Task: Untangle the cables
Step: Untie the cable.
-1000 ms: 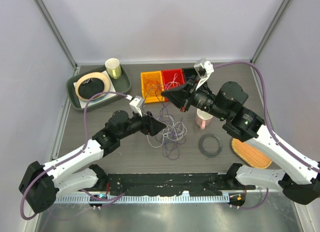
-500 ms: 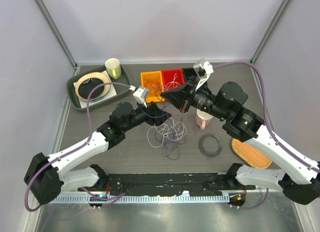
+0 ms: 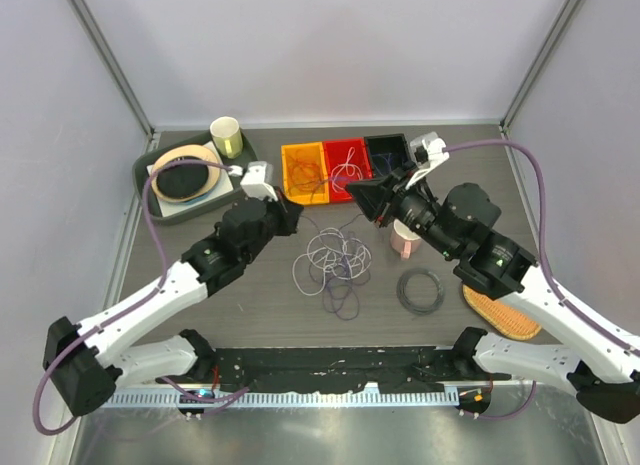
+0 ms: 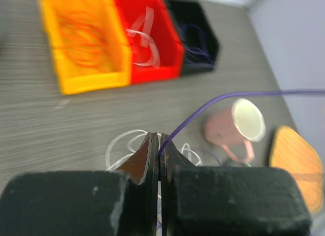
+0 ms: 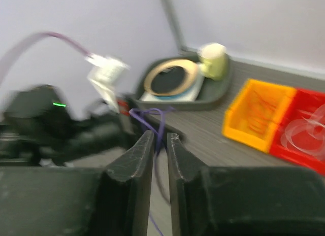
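The cables lie as a loose tangle of white and purple loops mid-table. My left gripper hovers just left of it, and in its wrist view the left gripper is shut on a purple cable that arcs away to the right. White loops lie under the jaws. My right gripper hangs above the tangle's far side. In its wrist view the right gripper is open by a narrow gap, with a purple cable running loosely through it.
Orange bin, red bin and black bin stand in a row at the back, with cables in them. A pink mug, a black cord ring and an orange pad lie right. A green tray sits back left.
My left gripper went from open to shut on the purple cable and drew back to the left. The right jaws parted slightly and that arm shifted right.
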`<act>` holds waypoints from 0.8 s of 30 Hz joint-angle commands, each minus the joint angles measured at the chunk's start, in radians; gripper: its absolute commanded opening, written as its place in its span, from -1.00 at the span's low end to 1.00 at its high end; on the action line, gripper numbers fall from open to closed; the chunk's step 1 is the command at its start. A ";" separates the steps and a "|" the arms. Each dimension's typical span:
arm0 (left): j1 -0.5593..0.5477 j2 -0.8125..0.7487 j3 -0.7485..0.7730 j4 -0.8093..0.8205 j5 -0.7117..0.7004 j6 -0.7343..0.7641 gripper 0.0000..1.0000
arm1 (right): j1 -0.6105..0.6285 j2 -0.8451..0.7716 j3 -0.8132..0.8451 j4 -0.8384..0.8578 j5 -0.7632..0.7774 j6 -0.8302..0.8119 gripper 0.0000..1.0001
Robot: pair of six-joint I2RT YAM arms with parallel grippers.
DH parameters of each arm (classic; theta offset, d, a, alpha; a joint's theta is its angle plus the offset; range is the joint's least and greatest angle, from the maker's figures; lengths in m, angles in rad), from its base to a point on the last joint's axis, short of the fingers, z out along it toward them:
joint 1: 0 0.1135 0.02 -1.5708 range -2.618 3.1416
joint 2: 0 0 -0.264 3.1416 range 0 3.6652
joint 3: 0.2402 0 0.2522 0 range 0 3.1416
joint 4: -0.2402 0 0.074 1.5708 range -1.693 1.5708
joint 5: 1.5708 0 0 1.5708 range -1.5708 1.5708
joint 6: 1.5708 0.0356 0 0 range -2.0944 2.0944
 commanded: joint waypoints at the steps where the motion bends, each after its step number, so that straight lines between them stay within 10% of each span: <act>1: 0.002 -0.085 0.076 -0.315 -0.430 -0.061 -1.00 | 0.003 -0.027 -0.095 -0.084 0.333 0.007 -0.44; 10: 0.004 -0.277 0.066 -0.423 -0.496 -0.101 -0.99 | 0.003 -0.178 -0.307 -0.113 0.433 0.003 0.53; 17: 0.002 -0.273 0.157 -0.409 -0.367 -0.062 -1.00 | 0.009 -0.100 -0.364 0.032 -0.206 -0.169 0.54; 24: 0.004 -0.216 0.338 -0.429 -0.219 -0.027 -1.00 | 0.044 0.181 -0.318 0.250 -0.225 -0.286 0.54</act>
